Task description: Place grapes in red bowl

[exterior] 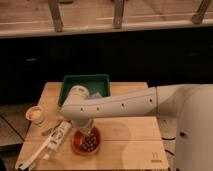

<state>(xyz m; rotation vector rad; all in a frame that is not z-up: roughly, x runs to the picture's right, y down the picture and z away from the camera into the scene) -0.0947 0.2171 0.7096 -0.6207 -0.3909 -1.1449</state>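
In the camera view, a small lumpy cluster of dark reddish-purple grapes (89, 142) lies inside the round, shallow orange-red bowl (78, 146), near the front left of the pale wooden table (125, 137). The cluster fills the middle of the bowl; its long axis cannot be made out, nor which way any stem points.

The robot's white arm (120, 105) reaches in from the right and bends down over the bowl, and the pincer (84, 129) hangs just above the grapes, partly masking the bowl's back rim. Whether the pincer is spread or pressed together cannot be told.

Behind the arm sits a green rectangular tray (85, 82), with something pale inside it. Just left of the bowl lies a white elongated packet (57, 136), slanting toward the table's front left corner. Further left, near the edge, stands a small pale cup (35, 114). A dark wall and a railing run behind the table.
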